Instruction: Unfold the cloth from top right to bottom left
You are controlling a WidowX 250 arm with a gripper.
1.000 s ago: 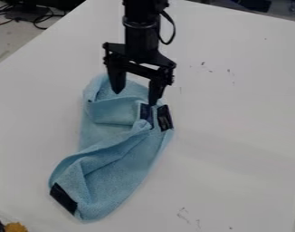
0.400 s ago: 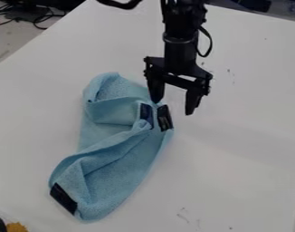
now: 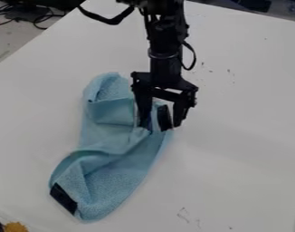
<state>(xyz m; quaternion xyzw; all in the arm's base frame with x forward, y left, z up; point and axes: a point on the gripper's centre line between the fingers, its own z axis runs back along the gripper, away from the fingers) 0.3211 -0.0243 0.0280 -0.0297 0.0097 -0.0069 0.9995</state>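
Arm [image 3: 167, 63]: swinging left and nearer since the earlier frame.
Cloth [image 3: 111, 136]: lying rumpled, left of centre.
Gripper [image 3: 161, 125]: holding fingers apart, grasping nothing.
Black patch [image 3: 164, 117]: showing between fingertips; likely needing a low pinch, then slow pulling near-left.

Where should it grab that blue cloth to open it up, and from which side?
I'd pinch the blue cloth at the dark patch on its upper-right edge, coming from above. The cloth lies low and loosely folded, so a sideways approach would likely just push it, while this patch sits between the open gripper's fingers.
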